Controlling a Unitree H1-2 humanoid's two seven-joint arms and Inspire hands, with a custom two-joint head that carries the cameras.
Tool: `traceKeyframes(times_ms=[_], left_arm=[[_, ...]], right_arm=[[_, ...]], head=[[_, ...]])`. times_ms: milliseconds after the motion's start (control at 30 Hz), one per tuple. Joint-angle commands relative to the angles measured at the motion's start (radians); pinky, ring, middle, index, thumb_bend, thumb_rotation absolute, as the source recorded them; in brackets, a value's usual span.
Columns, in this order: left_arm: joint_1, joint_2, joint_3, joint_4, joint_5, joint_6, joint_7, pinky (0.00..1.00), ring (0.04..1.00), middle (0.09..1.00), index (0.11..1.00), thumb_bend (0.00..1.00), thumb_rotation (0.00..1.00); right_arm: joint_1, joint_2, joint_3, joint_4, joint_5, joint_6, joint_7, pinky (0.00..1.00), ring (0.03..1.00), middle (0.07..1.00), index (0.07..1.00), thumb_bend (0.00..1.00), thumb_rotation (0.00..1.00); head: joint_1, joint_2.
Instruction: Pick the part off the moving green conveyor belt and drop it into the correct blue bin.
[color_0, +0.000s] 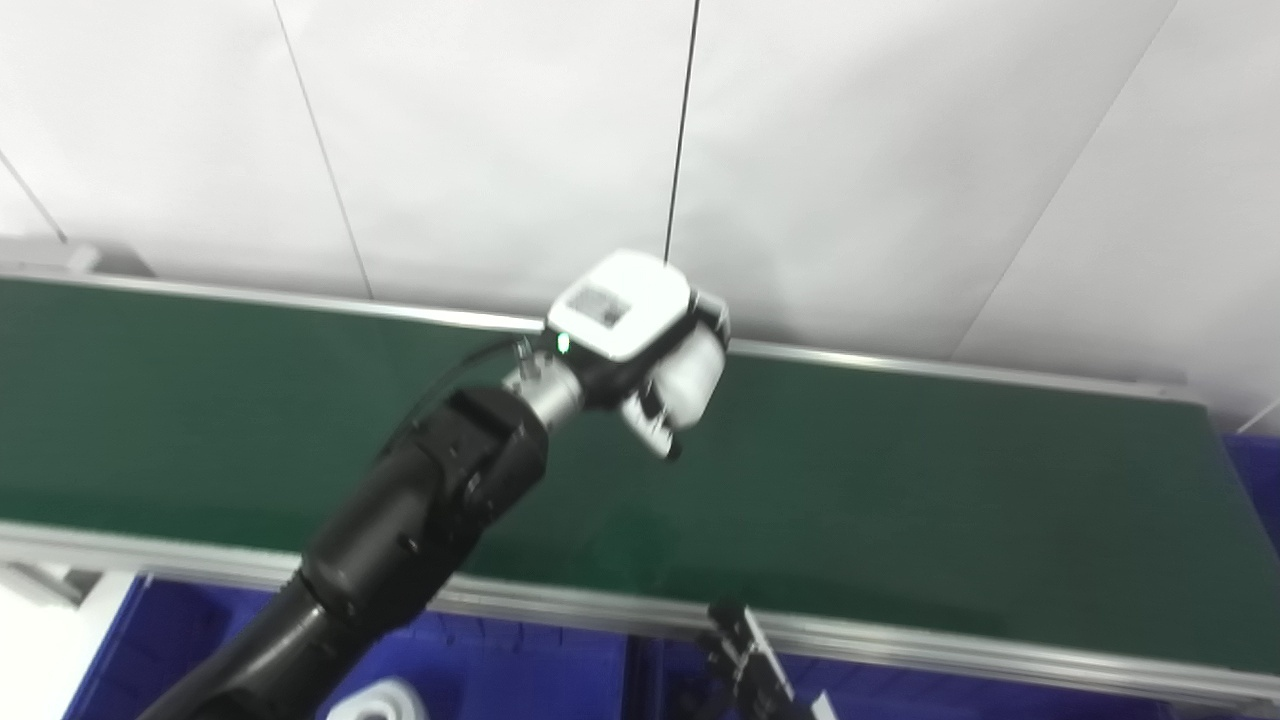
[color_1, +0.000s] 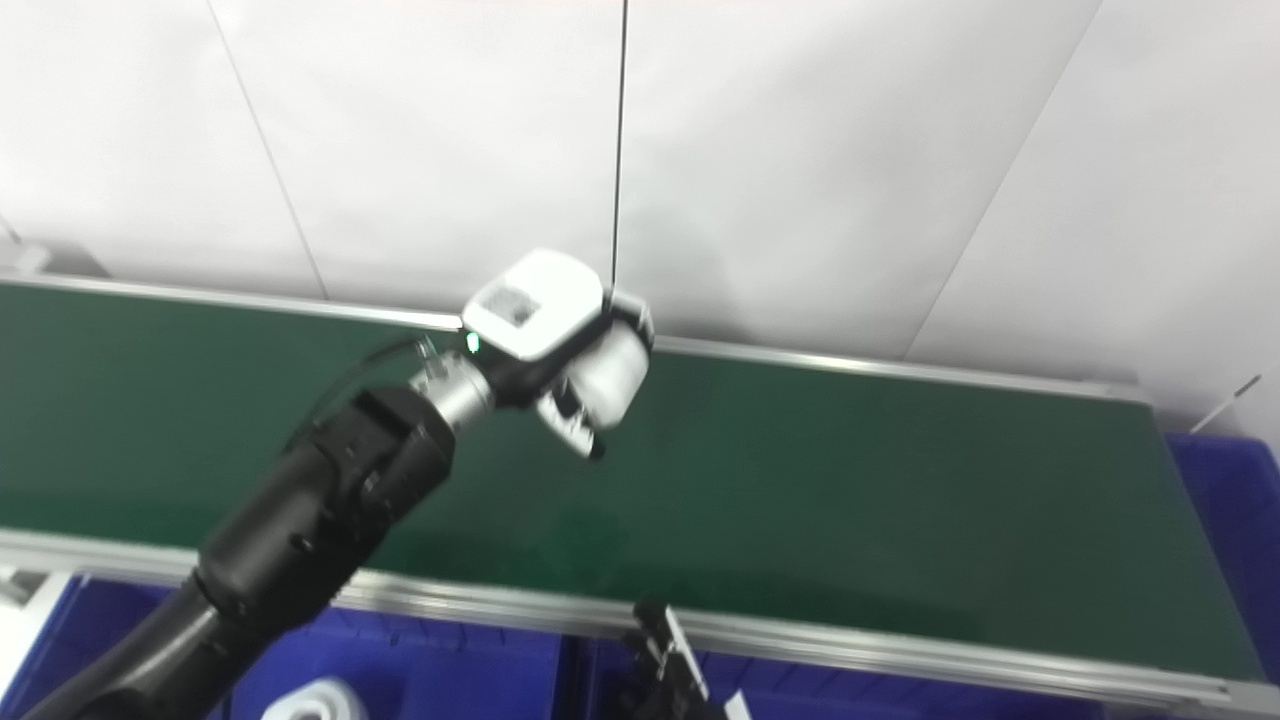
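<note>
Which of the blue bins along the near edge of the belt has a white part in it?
The left blue bin, under the left arm: a white part lies at its bottom edge. The neighbouring bin to its right shows none.

The left arm (color_0: 400, 540) comes in from the bottom-left corner and slants up to the right, black along the forearm with a silver wrist. Its hand (color_0: 645, 345) is raised, white back uppermost, fingers (color_0: 690, 375) curled down and under; whether they hold anything cannot be told. Of the right hand (color_0: 745, 655) only dark fingertips show at the bottom edge.
</note>
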Motion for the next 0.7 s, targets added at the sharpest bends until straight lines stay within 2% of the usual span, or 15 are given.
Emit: traceKeyframes(times_ms=[0,67,100,167,200,233,300,367,467,500,600,667], left_arm=[[0.019,0.005,0.027,-0.073,-0.003,0.029,-0.03,0.37,0.413,0.511,0.511,0.5,0.0],[0.052,0.003,0.046,-0.132,-0.003,0.045,-0.055,0.36,0.394,0.512,0.521,0.5,0.0],[0.069,0.004,0.055,-0.163,-0.002,0.048,-0.069,0.35,0.39,0.512,0.523,0.5,0.0],[0.109,0.008,0.075,-0.218,0.0,0.054,-0.092,0.34,0.387,0.505,0.529,0.5,0.0],[0.124,0.008,0.084,-0.235,0.001,0.055,-0.102,0.31,0.422,0.485,0.515,0.5,0.0],[0.149,0.015,0.097,-0.267,-0.002,0.059,-0.117,0.3,0.434,0.475,0.511,0.5,0.0],[0.185,0.024,0.115,-0.319,-0.002,0.063,-0.146,0.29,0.443,0.459,0.513,0.5,0.0],[0.24,0.044,0.139,-0.381,-0.006,0.057,-0.167,0.34,0.413,0.506,0.509,0.5,0.0],[0.323,0.064,0.17,-0.463,-0.015,0.06,-0.208,0.36,0.41,0.513,0.51,0.5,0.0],[0.339,0.065,0.177,-0.478,-0.016,0.056,-0.217,0.36,0.407,0.512,0.512,0.5,0.0],[0.463,0.086,0.209,-0.541,-0.034,0.047,-0.229,0.34,0.383,0.484,0.535,0.5,0.0],[0.529,0.086,0.226,-0.566,-0.033,0.038,-0.226,0.34,0.399,0.498,0.52,0.5,0.0]], right_arm=[[0.007,-0.007,-0.003,-0.059,0.023,0.021,0.016,0.91,0.922,0.97,0.991,0.89,1.0],[0.006,-0.019,-0.009,-0.08,0.039,0.037,0.023,0.9,0.918,0.968,0.988,0.88,0.99],[0.006,-0.026,-0.013,-0.095,0.046,0.049,0.027,0.9,0.917,0.968,0.987,0.88,0.99],[0.004,-0.039,-0.021,-0.122,0.056,0.071,0.034,0.89,0.911,0.965,0.984,0.88,0.99],[0.003,-0.043,-0.023,-0.131,0.059,0.08,0.036,0.89,0.909,0.964,0.984,0.88,0.99],[0.001,-0.051,-0.027,-0.144,0.067,0.092,0.041,0.88,0.906,0.963,0.984,0.88,0.99],[-0.001,-0.064,-0.036,-0.166,0.08,0.112,0.049,0.88,0.9,0.959,0.985,0.87,0.99],[-0.006,-0.077,-0.045,-0.184,0.093,0.127,0.057,0.87,0.898,0.957,0.986,0.86,0.99],[-0.008,-0.094,-0.055,-0.202,0.108,0.143,0.064,0.87,0.895,0.957,0.986,0.85,0.99],[-0.008,-0.098,-0.058,-0.207,0.111,0.146,0.066,0.87,0.893,0.956,0.985,0.85,0.98],[-0.009,-0.11,-0.067,-0.219,0.128,0.164,0.073,0.87,0.891,0.957,0.986,0.85,0.98],[-0.007,-0.116,-0.072,-0.222,0.136,0.167,0.078,0.87,0.893,0.959,0.988,0.85,0.97]], head=[[0.013,0.01],[0.035,0.029],[0.069,0.058],[0.093,0.073],[0.093,0.073],[0.13,0.095],[0.164,0.11],[0.192,0.119],[0.226,0.132],[0.234,0.134],[0.26,0.133],[0.268,0.128]])
